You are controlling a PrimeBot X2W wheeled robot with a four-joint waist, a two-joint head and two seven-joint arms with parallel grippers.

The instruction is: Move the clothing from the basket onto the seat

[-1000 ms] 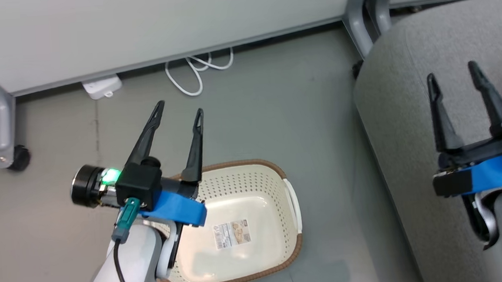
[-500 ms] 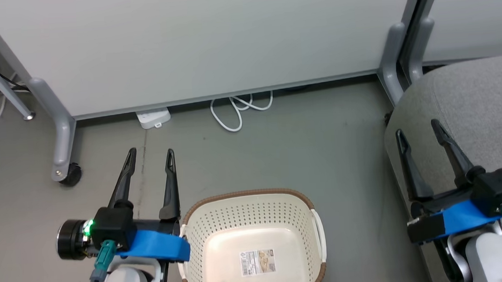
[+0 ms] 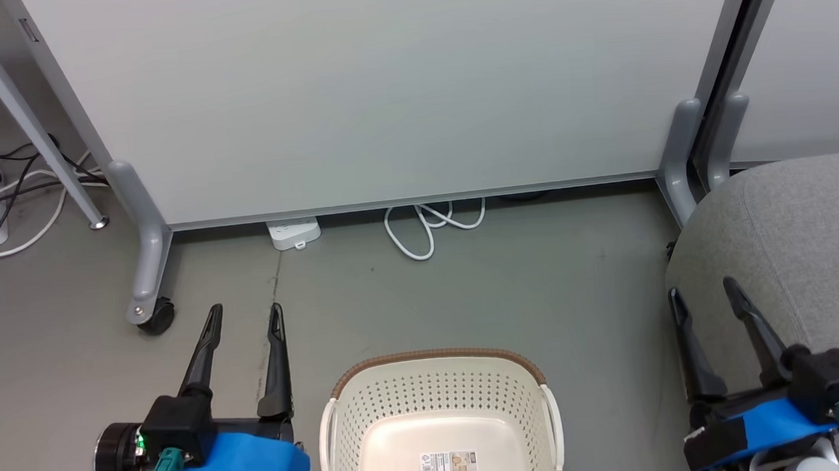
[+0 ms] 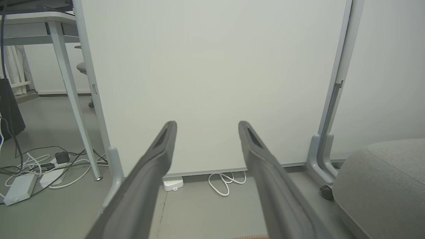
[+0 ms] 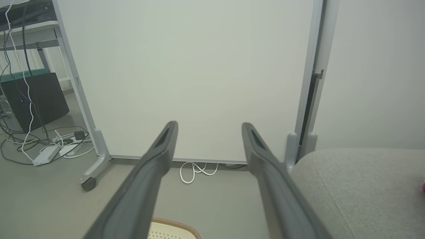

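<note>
The basket is set on the grey floor, and a label is seen on its bare bottom. A red sliver of the clothing is glimpsed on the seat, at the right wrist view's edge. The left gripper is held low beside the basket, the right gripper at the seat's edge. Both are spread wide, and nothing is gripped.

One basket, one grey seat
</note>
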